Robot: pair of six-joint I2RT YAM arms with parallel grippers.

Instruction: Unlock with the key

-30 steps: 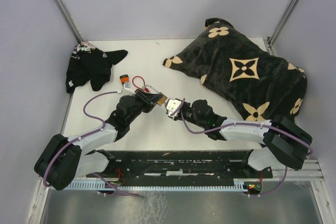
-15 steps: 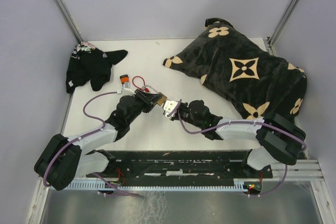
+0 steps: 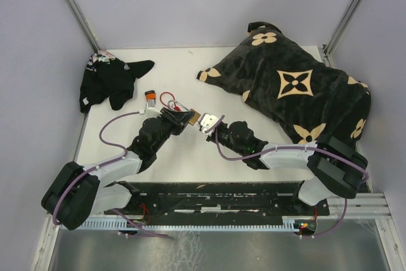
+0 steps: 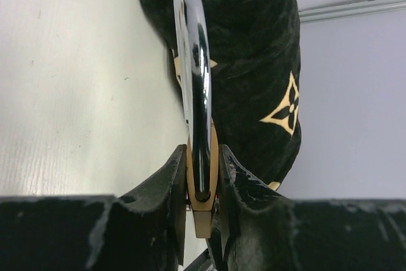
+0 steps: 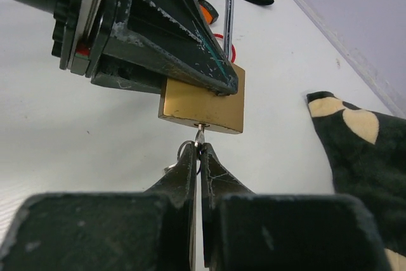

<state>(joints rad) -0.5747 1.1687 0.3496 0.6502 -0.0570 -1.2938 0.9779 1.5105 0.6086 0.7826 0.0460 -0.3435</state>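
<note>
Right hand (image 5: 198,157) is pinching the key (image 5: 200,136) between fingers pressed tightly together, and the key's tip is sitting in the slot on the underside of the padlock (image 5: 202,107). Left hand (image 4: 203,169) is gripping the padlock by its brass body, 1 finger on each flat face, and is holding it well above the worktop (image 3: 190,157) near its middle. The steel loop (image 4: 193,61) is pointing away from the right hand.

As for progress, the lock is being held steady and the key is meeting the keyhole, so the lining-up looks done. How deep the key is sitting cannot be told from these views. The loop is looking seated in the body, so the lock is probably not open yet. What remains, by my judgement, is pushing the key fully home, turning it and getting the loop to spring free.

The worktop is showing as a pale, matt surface enclosed by plain lilac walls. A black bag (image 3: 298,87) with tan flower prints is lying at the far right, a crumpled black cloth (image 3: 108,84) at the far left, and a small orange item (image 3: 151,96) with a red cord (image 3: 168,99) is lying just beyond the 2 hands.
</note>
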